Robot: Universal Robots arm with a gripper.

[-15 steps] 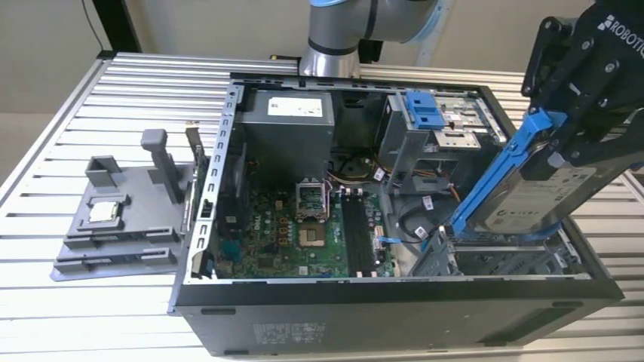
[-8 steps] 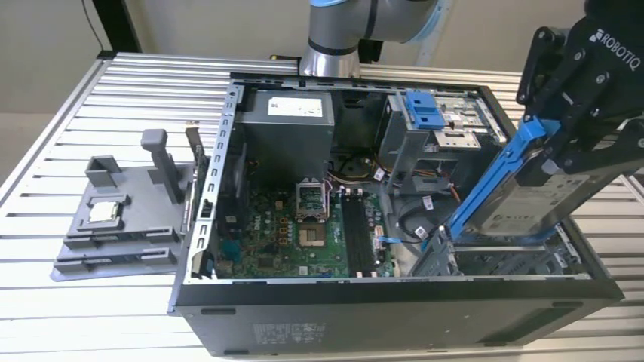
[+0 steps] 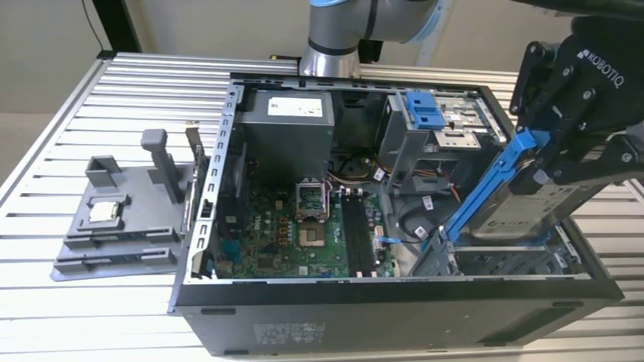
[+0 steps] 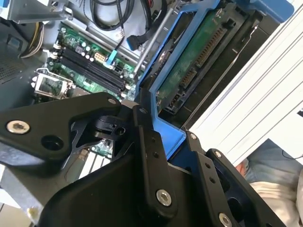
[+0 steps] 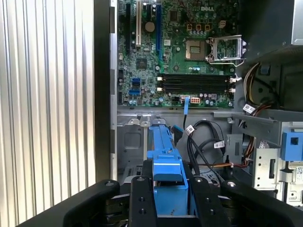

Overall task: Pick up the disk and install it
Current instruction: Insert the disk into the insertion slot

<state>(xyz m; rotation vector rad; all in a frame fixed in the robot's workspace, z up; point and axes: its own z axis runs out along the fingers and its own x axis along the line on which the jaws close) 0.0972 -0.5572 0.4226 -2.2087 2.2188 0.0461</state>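
We see the gripper [image 3: 541,162] with its fingers closed on the blue bracket of the disk [image 3: 532,207], holding it tilted at the exterior view's right. The disk hangs over the drive bay [image 3: 503,260] of the open computer case [image 3: 403,305], to the right of the motherboard [image 3: 292,226].

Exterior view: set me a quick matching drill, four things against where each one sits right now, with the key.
Things:
1. disk
2. square chip
3. blue tab
4. motherboard

Places:
A. on the grey tray, outside the case, at the exterior view's left
B. lying flat in the bottom of the case
C. clamped in the gripper, tilted, at the exterior view's right
D. on the drive cage inside the case

Pairs: 1-C, 2-A, 3-D, 4-B.
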